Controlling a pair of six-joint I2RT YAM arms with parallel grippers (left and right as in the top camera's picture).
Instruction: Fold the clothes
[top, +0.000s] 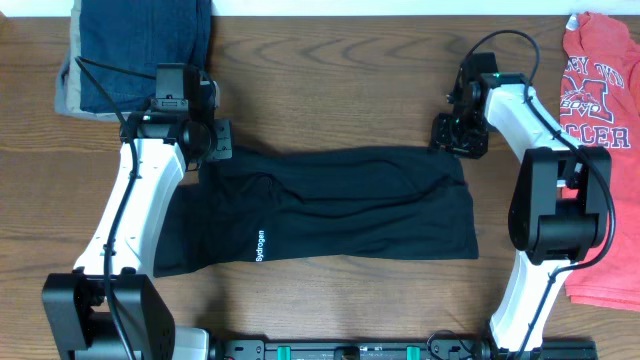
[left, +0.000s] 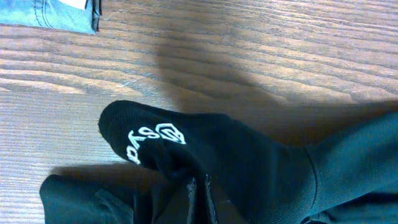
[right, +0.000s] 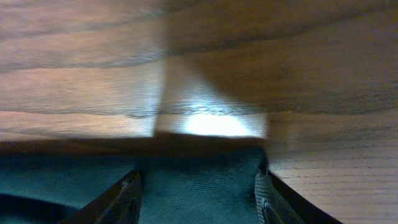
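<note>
The shirt (top: 340, 205) lies mid-desk as a long black band running left to right, its near-left part spilling out wider. The left end effector (top: 208, 140) is pressed together on the shirt's far-left corner. Its wrist view shows cloth bunched up at the grip, with a white logo (left: 152, 140) on the lump. The right end effector (top: 455, 135) sits at the far-right corner with its fingers (right: 129, 198) spread and cloth lying loose between them, so I'd say it holds nothing.

To fold well here, I think both far corners should land level so the far edge runs straight. The left should let go only once its corner lies flat. That near-left flap wants tucking in.

The desk (top: 330, 80) is bare wood, likely slick enough for cloth to slide. Jeans (top: 140, 50) lie at far left, just beyond the left end effector. A red T-shirt (top: 600, 110) lies along the right edge.
</note>
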